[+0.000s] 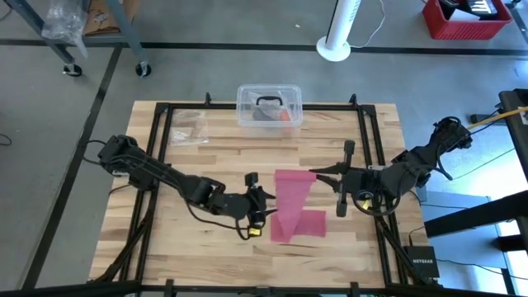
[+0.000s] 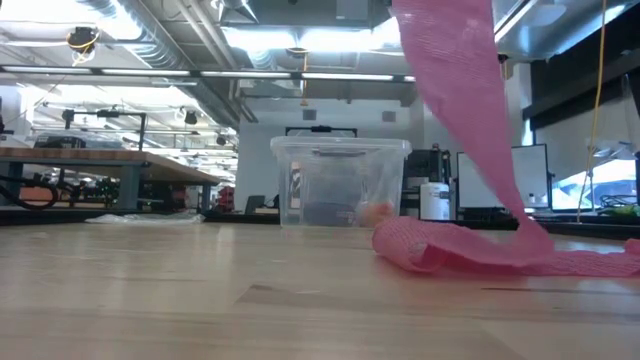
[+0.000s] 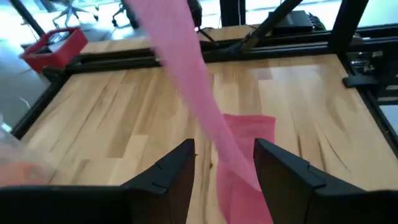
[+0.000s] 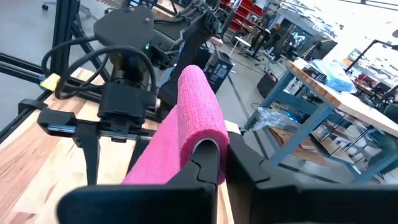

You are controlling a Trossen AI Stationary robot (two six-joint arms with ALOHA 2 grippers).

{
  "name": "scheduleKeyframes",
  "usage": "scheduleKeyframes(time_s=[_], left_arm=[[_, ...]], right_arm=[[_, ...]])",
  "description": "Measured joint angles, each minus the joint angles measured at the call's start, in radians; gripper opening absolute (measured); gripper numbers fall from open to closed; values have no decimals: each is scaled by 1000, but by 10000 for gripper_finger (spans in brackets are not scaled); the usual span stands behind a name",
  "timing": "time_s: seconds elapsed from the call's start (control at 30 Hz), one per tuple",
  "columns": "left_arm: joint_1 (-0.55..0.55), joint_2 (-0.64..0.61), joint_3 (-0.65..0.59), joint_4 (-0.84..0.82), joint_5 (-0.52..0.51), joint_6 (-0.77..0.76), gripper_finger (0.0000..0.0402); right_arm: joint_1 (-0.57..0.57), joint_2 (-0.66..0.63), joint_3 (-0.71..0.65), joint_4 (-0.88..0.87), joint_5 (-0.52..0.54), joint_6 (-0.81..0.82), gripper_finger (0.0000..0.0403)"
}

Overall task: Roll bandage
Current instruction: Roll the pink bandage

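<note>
You've got the bandage (image 1: 290, 206) mid-surface, between the two arms: one end lifted and pinched in the right end effector (image 4: 214, 155), the rest draping down to a loose folded heap on the wooden surface (image 1: 206, 239) just in front of the left end effector (image 3: 224, 168). Right is clenched on the fabric; in the right wrist view the rolled-up part of the pink strip is pinched at its end and sticks out beyond the fingertips. Left is released, jaws apart, w/ the hanging strip running down between them but not gripped as far as the left wrist view shows. Handling, as a judgement: it's light, soft, stretchy, w/ a crepe-like weave, so it'll sag, twist and fold on itself rather than hold any shape. Not fragile, not slippery; the weave probably grips the pads well, and may cling to itself too. Expect it to stretch under pull, so don't rely on tension to stay even. Where to grab: take it across the full width, near the free end, not by one edge, or the roll goes cone-shaped. For the left, close on the strip where it passes between the jaws, just above the heap, so you control the slack. The folded bit on the surface looks doubled over; flatten it before rolling. The clear plastic box (image 1: 269, 106) sits at the far edge, well apart, no interference.
</note>
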Motion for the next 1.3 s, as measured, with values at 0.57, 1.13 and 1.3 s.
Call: scheduleKeyframes(time_s=[0.57,1.13,1.3], left_arm=[[44,49,1,128,57,33,155],[-66,57,0,243,216,318,11],[-125,22,1,334,227,395,5]], right_arm=[[0,0,0,13,35,-23,14],[0,0,0,-20,53,-81,14],[0,0,0,-33,54,-98,14]])
